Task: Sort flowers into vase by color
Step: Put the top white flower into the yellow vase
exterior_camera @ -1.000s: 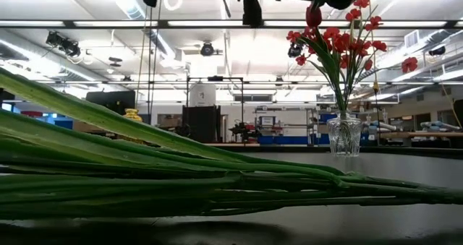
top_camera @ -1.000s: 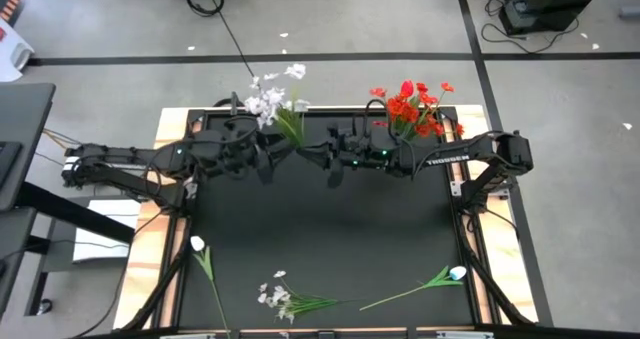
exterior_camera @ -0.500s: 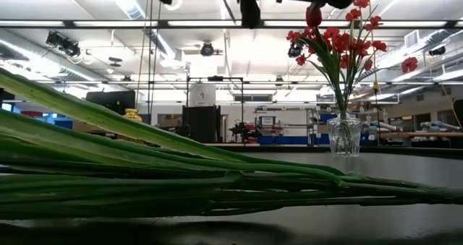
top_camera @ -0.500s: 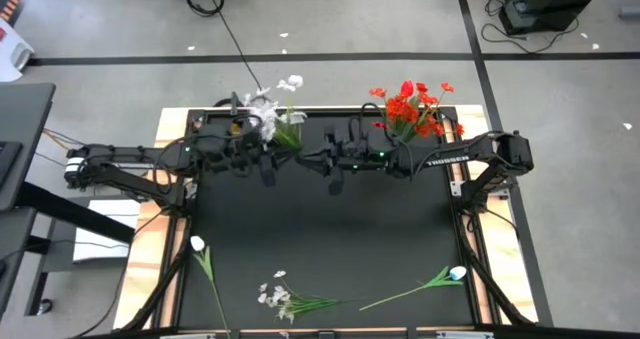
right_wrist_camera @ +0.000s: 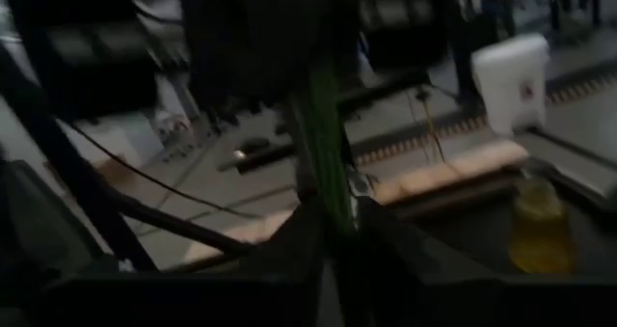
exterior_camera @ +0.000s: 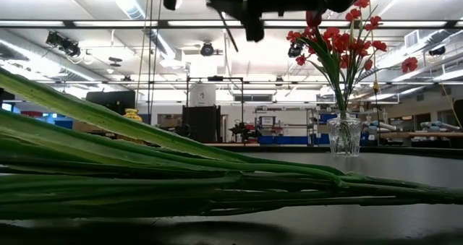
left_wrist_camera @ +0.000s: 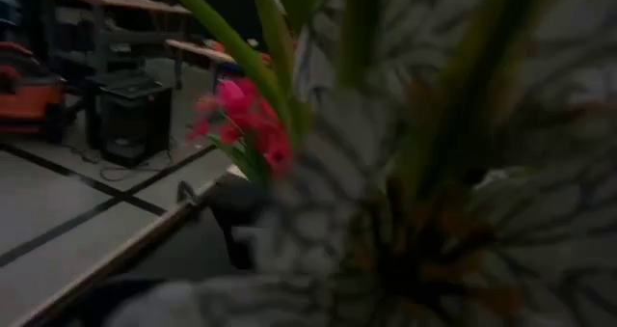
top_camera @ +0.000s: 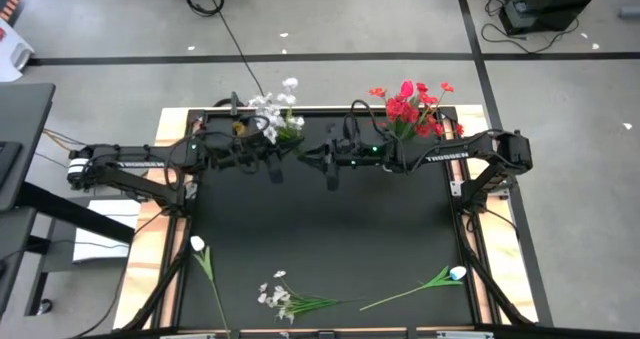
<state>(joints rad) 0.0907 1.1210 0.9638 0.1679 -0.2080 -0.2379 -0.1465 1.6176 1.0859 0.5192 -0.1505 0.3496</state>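
The white-bloomed artificial sprig is found about where it was in the earlier frame, held at its stem by the closed left gripper at the table's far edge, while the right gripper, nearer the red-flower glass vase, cannot be judged.

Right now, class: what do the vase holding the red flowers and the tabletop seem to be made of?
The vase: apparently clear cut glass or moulded plastic; the room shows through it and its faceted wall glints. The tabletop: a black matte mat or board, with no glare; pale wood shows along its edges.
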